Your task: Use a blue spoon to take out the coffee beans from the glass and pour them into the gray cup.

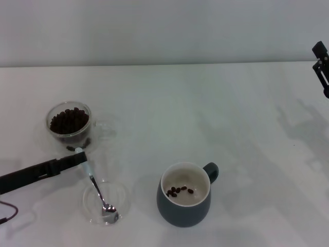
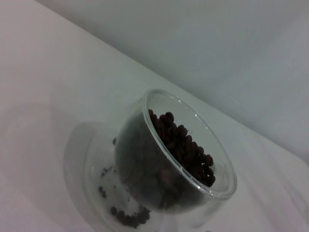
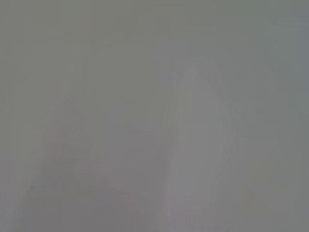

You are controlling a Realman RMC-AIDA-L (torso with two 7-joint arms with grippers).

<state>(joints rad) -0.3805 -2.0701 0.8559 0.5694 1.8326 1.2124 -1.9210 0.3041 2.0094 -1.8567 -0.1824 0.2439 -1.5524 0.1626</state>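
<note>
The glass (image 1: 69, 123) stands at the left, nearly full of coffee beans (image 1: 68, 120); the left wrist view shows it close up (image 2: 145, 169) with the beans (image 2: 183, 145). The gray cup (image 1: 185, 195) stands at the front middle with a few beans (image 1: 179, 191) inside. My left gripper (image 1: 77, 158) reaches in from the left, just in front of the glass, part open at the tip of the pale handle of the blue spoon (image 1: 95, 185). The spoon slants down and its metal bowl rests in a clear saucer (image 1: 121, 198). My right gripper (image 1: 321, 64) is parked at the far right edge.
A few loose beans (image 1: 72, 148) lie by the base of the glass, also in the left wrist view (image 2: 126, 218). The white table (image 1: 216, 113) stretches between the glass, the cup and the back wall. The right wrist view shows only blank grey.
</note>
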